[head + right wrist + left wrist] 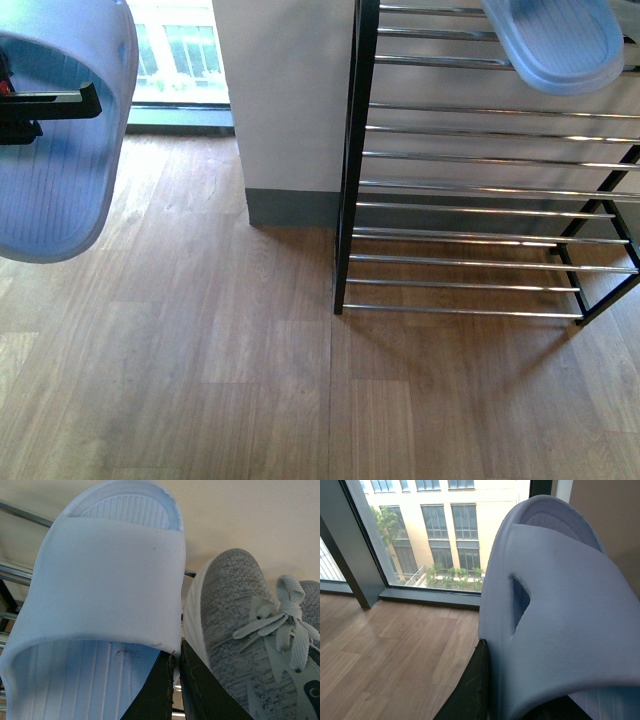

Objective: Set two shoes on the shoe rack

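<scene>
Left claw (40,105) gripping slide (55,150) over floor, right claw (176,690) pinching racked slide (100,600)

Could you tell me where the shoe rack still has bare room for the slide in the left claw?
The shoe rack's lower tiers are bare from its black left post across. The top is crowded: a pale blue slide lies there, close beside a grey sneaker. The left claw's slide hangs over open wood floor.

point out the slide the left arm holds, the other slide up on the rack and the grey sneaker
left slide (55,170) front view, ribbed footbed
rack slide (560,40) front view, sole
grey sneaker (235,610) right wrist view, knit toe
</scene>
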You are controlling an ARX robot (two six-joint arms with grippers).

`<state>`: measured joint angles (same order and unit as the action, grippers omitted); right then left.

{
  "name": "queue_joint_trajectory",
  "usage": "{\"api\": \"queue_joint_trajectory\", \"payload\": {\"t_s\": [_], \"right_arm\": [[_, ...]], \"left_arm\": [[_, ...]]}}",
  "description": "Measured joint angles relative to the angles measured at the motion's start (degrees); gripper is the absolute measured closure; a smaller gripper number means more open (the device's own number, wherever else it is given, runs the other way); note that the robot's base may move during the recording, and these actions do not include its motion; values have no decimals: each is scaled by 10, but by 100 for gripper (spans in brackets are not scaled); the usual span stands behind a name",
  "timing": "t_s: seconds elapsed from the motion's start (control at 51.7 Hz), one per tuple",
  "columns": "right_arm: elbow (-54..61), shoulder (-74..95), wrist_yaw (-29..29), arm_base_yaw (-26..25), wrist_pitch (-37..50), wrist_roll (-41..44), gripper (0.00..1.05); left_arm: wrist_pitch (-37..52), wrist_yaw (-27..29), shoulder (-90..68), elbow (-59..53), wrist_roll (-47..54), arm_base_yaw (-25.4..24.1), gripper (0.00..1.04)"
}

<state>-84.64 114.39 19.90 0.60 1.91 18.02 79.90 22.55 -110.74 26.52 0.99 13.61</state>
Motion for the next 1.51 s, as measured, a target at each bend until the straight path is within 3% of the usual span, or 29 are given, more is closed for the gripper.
{"api": "queue_joint_trajectory", "payload": {"t_s": [0.329, 0.542, 0.716, 0.87, 1.141, 1.354, 1.509], "right_arm": [[-22, 21, 4, -29, -5, 2, 101], [-11, 12, -23, -28, 17, -5, 61], [52, -63, -83, -23, 50, -23, 26], [117, -137, -142, -22, 87, -50, 8], [301, -313, -291, -55, 215, -131, 9], [508, -530, -413, -137, 318, -193, 9], [629, -669, -437, -213, 343, -250, 9]], "left_arm": [[0, 0, 0, 0, -2, 0, 99], [0, 0, 0, 0, -2, 0, 99], [0, 0, 0, 0, -3, 0, 99], [0, 0, 0, 0, -3, 0, 99], [0, 0, 0, 0, -3, 0, 99], [0, 0, 0, 0, -3, 0, 99], [0, 0, 0, 0, -3, 0, 99]]}}
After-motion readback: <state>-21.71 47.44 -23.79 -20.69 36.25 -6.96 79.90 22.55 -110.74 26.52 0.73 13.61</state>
